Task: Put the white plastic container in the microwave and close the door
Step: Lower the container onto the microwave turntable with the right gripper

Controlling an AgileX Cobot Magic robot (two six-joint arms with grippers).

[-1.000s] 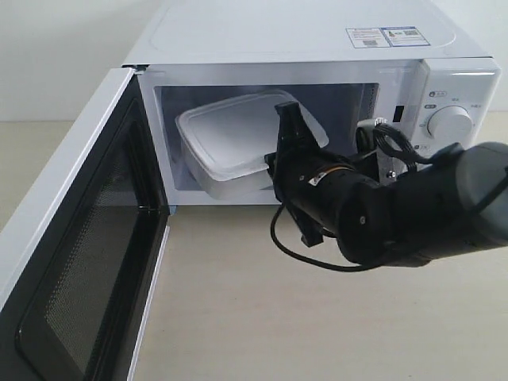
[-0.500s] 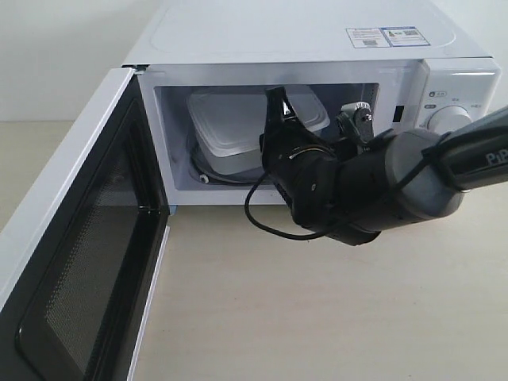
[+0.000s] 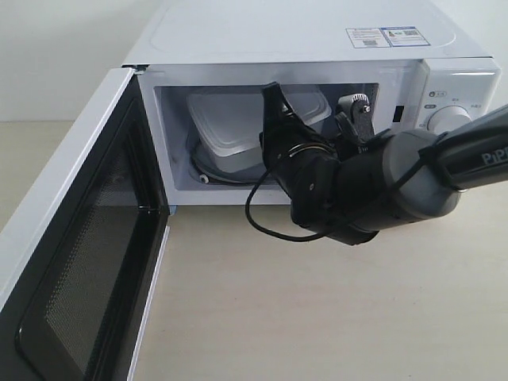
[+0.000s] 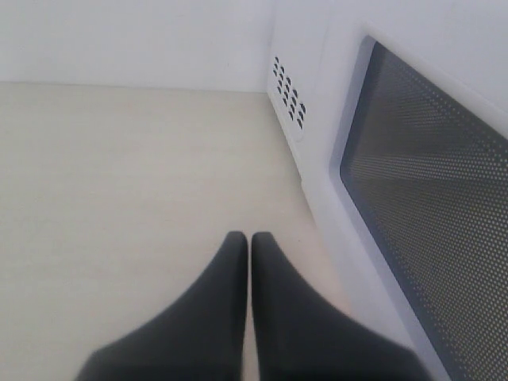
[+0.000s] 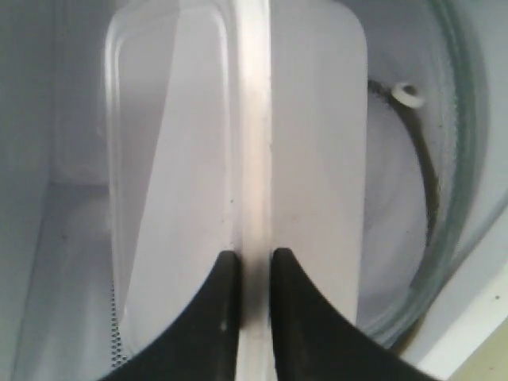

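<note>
**Right tool (image 3: 274, 101) grips white plastic container (image 3: 230, 119) inside microwave (image 3: 302, 32)**

From outside, we see the door (image 3: 79, 238) wide open and the container tilted over the turntable (image 3: 213, 171). Our left wrist shows the left tool (image 4: 248, 238) clenched empty above the table (image 4: 119, 159). Our right wrist shows fingers (image 5: 222, 317) pinching the container's rim.

Pale beige table (image 3: 317, 317), white microwave (image 3: 278, 32) on it

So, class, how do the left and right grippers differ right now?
The left gripper is shut on nothing; the right gripper pinches the rim of the white plastic container. The left gripper hangs outside, near the door; the right gripper reaches inside the microwave. Both are dark and tapered.
</note>
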